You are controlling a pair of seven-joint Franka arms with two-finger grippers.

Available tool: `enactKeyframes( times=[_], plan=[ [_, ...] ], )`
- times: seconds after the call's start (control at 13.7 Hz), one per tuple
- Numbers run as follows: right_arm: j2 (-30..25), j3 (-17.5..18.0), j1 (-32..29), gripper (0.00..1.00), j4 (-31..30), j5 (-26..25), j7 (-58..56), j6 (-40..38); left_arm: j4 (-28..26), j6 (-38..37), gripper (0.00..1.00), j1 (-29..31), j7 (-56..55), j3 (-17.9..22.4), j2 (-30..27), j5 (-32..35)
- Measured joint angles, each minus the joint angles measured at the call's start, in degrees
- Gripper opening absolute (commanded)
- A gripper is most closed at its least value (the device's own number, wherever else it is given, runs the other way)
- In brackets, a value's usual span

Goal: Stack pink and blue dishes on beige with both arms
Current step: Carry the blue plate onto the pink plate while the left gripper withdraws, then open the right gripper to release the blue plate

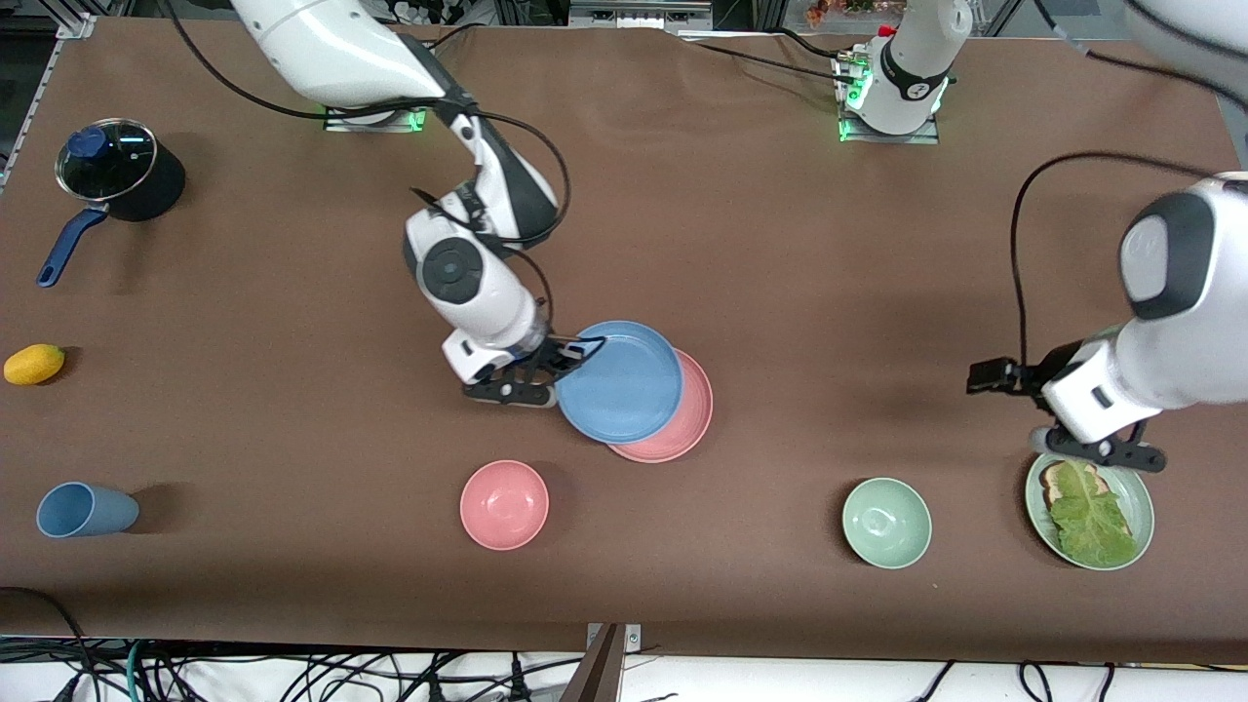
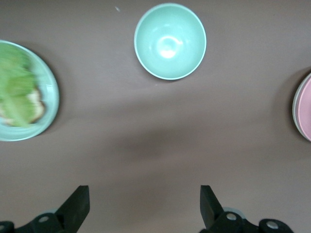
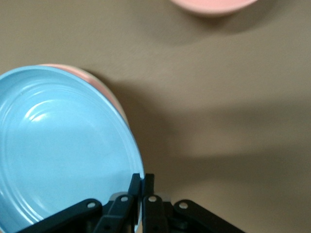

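My right gripper (image 1: pixel 577 353) (image 3: pixel 142 180) is shut on the rim of the light blue plate (image 1: pixel 620 382) (image 3: pixel 58 145). That plate sits offset over the pink plate (image 1: pixel 687 419) (image 3: pixel 90 76) in the middle of the table; I cannot tell whether they touch. A thin cream edge, the beige plate (image 2: pixel 294 104), shows under the pink plate (image 2: pixel 306 109) in the left wrist view; in the front view it is hidden. My left gripper (image 1: pixel 1107 453) (image 2: pixel 143 194) hangs open and empty over the table beside the lettuce plate, at the left arm's end.
A pink bowl (image 1: pixel 504 504) (image 3: pixel 214 4) lies nearer the front camera than the stack. A green bowl (image 1: pixel 886 522) (image 2: pixel 170 41) and a green lettuce plate (image 1: pixel 1143 497) (image 2: pixel 51 97) lie toward the left arm's end. A blue cup (image 1: pixel 83 510), lemon (image 1: pixel 34 364) and lidded pot (image 1: pixel 117 175) are at the right arm's end.
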Motion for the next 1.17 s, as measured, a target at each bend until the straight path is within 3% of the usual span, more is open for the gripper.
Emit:
enactKeyframes(
  times=[0.37,0.51,0.8,1.17],
  plan=[
    [4.95,-0.22,3.05,0.0,4.28,-4.39,8.07,1.74,-0.64,-9.66,1.0,-0.98,0.03,0.03,-10.95,2.06],
    [5.61,-0.53,3.03,0.0,4.64,-4.56,8.15,2.29,-2.15,-13.61,1.0,-0.84,0.16,0.28,-12.56,2.08],
    [6.16,-1.38,2.99,0.02,5.04,-4.65,8.15,3.21,-4.41,-13.83,1.0,-0.89,0.16,0.3,-12.33,2.09],
    [6.68,-1.57,3.01,0.42,5.2,-4.84,8.14,3.87,-2.37,-13.69,1.0,-1.14,-0.83,0.16,-15.13,2.9]
  ],
)
